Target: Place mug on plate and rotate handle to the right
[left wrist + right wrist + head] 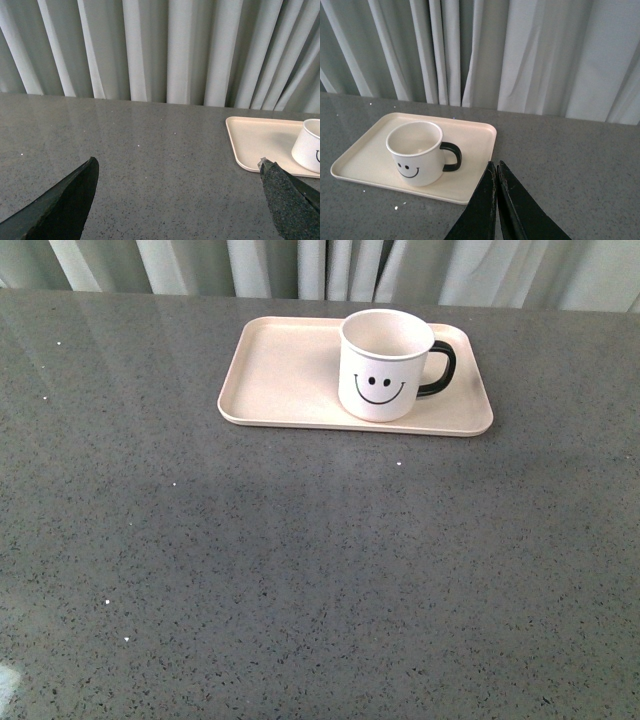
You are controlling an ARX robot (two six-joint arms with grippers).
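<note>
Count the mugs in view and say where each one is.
1. The mug stands upright on the right part of the plate, handle pointing right. Nothing in these views could hide another.

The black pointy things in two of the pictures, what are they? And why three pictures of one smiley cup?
They are a robot's jaws. It has two arms with a camera on each wrist, plus one on its body. The left gripper is open and empty; the right gripper is shut, holding nothing. On the grey table lies a pink plate. The mug stands on it, its black handle pointing right. Nothing is held.
</note>
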